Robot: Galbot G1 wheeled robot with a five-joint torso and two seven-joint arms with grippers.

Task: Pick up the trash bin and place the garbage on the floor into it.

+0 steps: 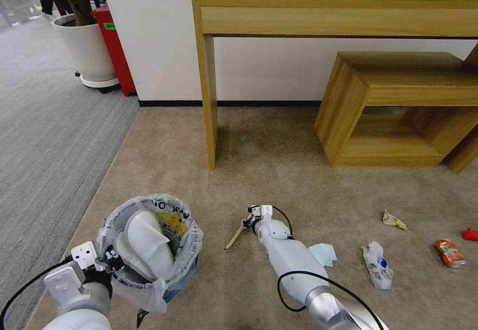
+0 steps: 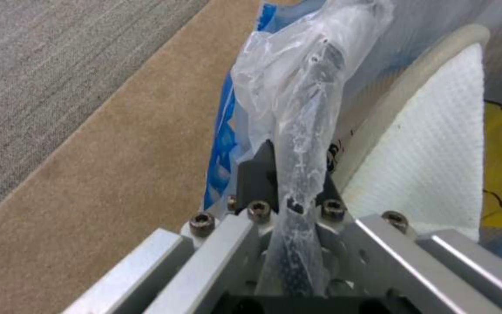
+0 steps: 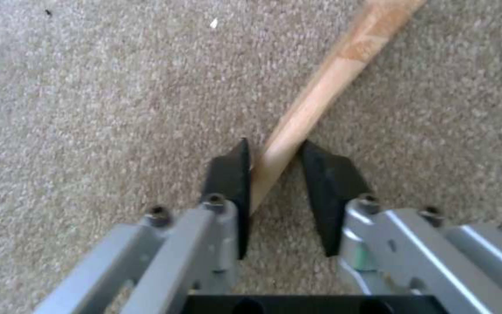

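left gripper (image 1: 107, 260) clamped tight (arm bent low), right gripper (image 3: 274, 168) reaching forward, fingers parted.

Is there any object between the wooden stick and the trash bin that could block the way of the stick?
Nothing visible does. The wooden stick lies between the fingers of the right end effector, and only bare floor separates it from the trash bin, held by the left end effector. A white slipper already fills much of the bin's opening.

My right arm covers part of the light blue item; the bag (image 2: 297, 131) wraps my left pincer (image 2: 289, 183) fingertips.
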